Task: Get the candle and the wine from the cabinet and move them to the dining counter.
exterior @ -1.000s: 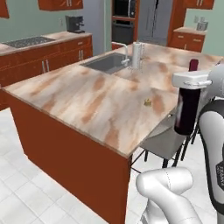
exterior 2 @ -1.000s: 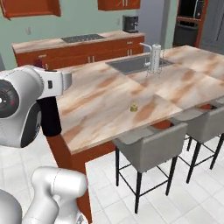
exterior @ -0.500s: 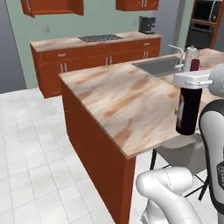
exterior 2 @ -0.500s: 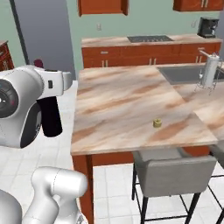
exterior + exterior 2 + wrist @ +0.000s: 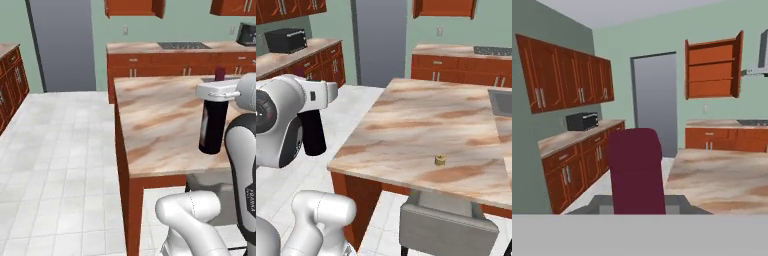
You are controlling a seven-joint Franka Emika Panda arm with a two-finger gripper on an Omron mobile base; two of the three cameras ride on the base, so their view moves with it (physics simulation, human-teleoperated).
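The wine bottle [image 5: 213,122] stood upright in the gripper [image 5: 216,92], its long axis vertical, the maroon neck [image 5: 219,74] pointing up above the white hand and the dark body hanging below it. The jaws were closed on the bottle just under the neck, and in the hand view the maroon cap [image 5: 636,170] rose straight ahead. In the left base view the bottle showed in front of the dining counter [image 5: 160,125], toward its near edge; whether its base touched the top could not be told. In the right base view the bottle [image 5: 312,132] hung off the counter's left edge, over the white tiled floor [image 5: 356,105]. The candle [image 5: 440,160] sat upright on the counter near its near edge, well apart from the bottle, with bare marble all around it. A grey stool [image 5: 448,225] was tucked under that near edge. Left of the counter the floor lay open as far as the grey door [image 5: 381,40] and the low cabinets [image 5: 311,65] on the side wall. In the hand view the wall cabinet [image 5: 714,65] hung with its door open beside the grey door, above the far wall counter.
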